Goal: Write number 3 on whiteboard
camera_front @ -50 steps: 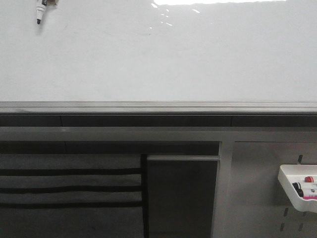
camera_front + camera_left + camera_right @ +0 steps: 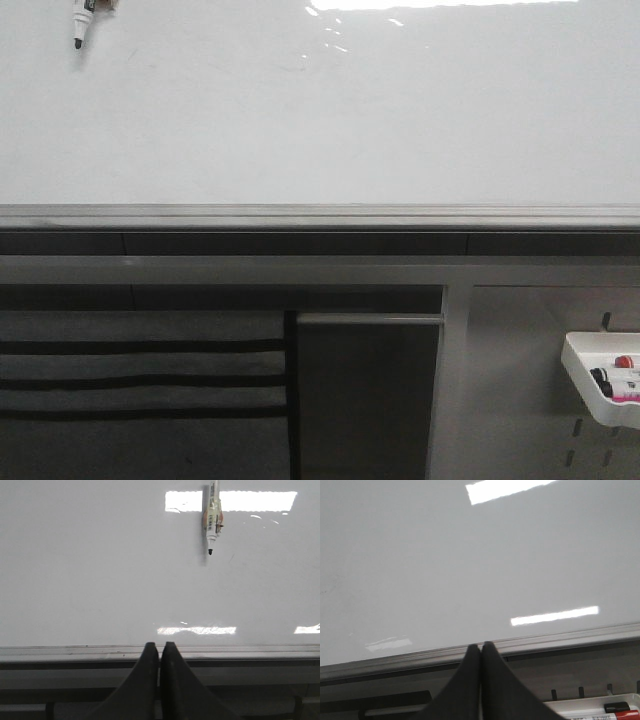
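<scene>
A glossy whiteboard [image 2: 330, 120] fills the upper half of the front view, streaked with ceiling-light glare along its top edge and closed below by a grey metal rail [image 2: 320, 215]. Its surface reads as bare white in all three views; no digit 3 is visible, only a faint short mark beside the marker in the left wrist view. A marker [image 2: 79, 25] with a clear-and-white barrel and black tip hangs tip-down at the board's upper left corner, its top cut off by the frame edge; how it is held there cannot be told. Under the rail, at the lower right, a grey pegboard panel [image 2: 520, 380] carries a small white tray [image 2: 585, 372] holding markers with red, black and pink caps. The left gripper [image 2: 160, 652] points at the board just over the rail, its dark jaws pressed together with nothing between them. The right gripper [image 2: 481, 652] faces the board the same way, its jaws likewise closed and empty, with the tray just beside them in that view. Neither gripper appears in the front view.
</scene>
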